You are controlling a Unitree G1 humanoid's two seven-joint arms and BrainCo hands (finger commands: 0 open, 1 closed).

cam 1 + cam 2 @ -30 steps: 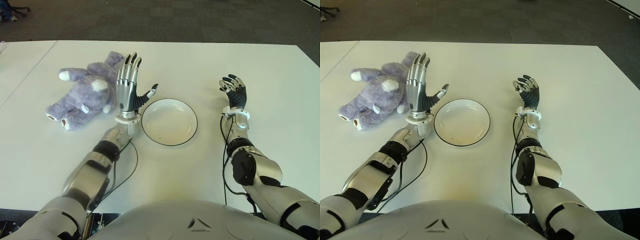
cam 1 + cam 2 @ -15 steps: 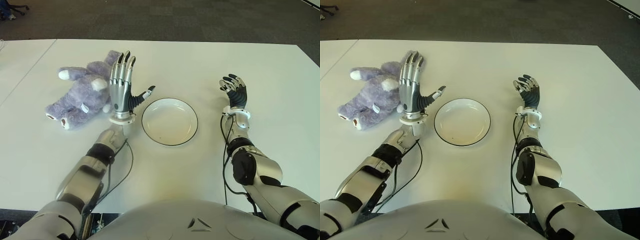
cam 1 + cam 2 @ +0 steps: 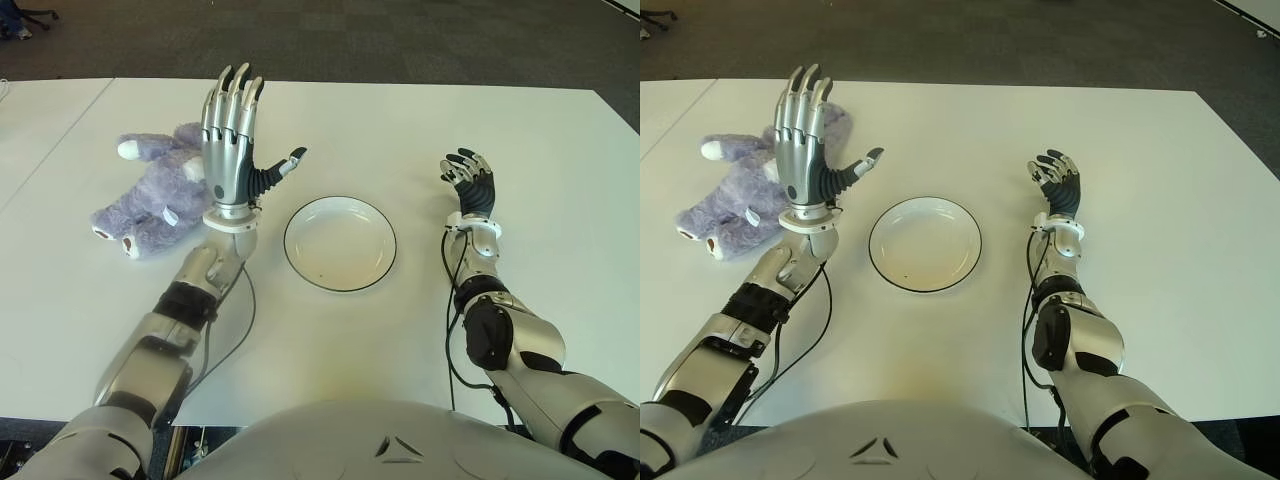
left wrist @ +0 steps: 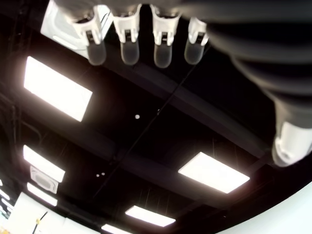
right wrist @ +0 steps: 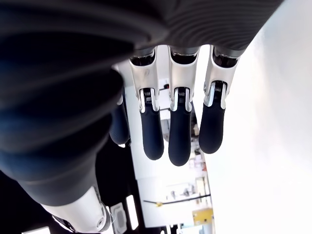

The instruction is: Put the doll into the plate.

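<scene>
The doll [image 3: 150, 196], a purple plush elephant, lies on its side on the white table [image 3: 420, 120] at the left. A white plate [image 3: 345, 250] with a dark rim sits empty in the middle. My left hand [image 3: 248, 140] is raised upright between doll and plate, fingers straight and spread, thumb out toward the plate, covering the doll's near side in the eye views. It holds nothing; the left wrist view shows its fingertips [image 4: 129, 48] against ceiling lights. My right hand [image 3: 470, 185] shows to the right of the plate, fingers loosely bent, empty.
The table's far edge [image 3: 400, 88] meets dark carpet. A seam [image 3: 60, 145] to a second table runs at the far left. Black cables [image 3: 235, 330] hang along both forearms.
My left hand has shifted left toward the doll and risen, so it now stands in front of the doll's head. The doll, plate and right hand have not moved.
</scene>
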